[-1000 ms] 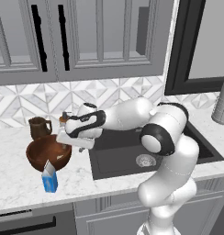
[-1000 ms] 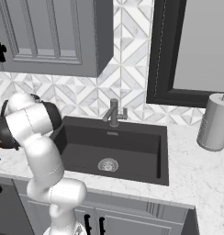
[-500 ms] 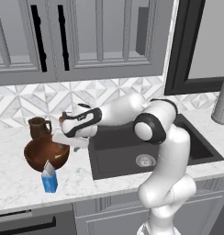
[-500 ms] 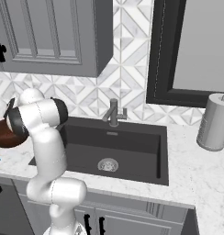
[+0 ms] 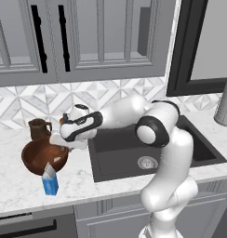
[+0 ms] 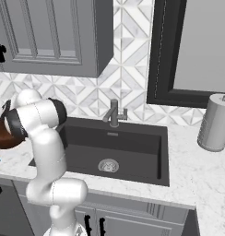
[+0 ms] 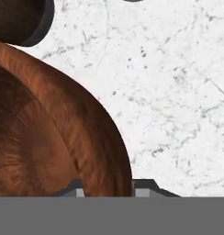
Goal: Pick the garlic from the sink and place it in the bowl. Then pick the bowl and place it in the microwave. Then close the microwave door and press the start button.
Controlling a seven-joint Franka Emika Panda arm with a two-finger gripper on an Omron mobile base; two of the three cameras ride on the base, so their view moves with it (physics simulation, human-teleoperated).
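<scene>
Hand view | jaws clamped on bowl (image 7: 63,137) rim | bowl on marble counter (image 7: 178,92)

A glossy reddish-brown wood grain is shown on the bowl (image 5: 38,157). The mug (image 5: 37,129) is coloured a darker brown. The counter (image 7: 178,92) is patterned in white marble with grey veins. The sink (image 6: 119,147) is rendered in dark charcoal, with a silver drain (image 6: 108,165). A blue carton (image 5: 50,182) is seen, and grey cabinets (image 5: 87,37).
</scene>
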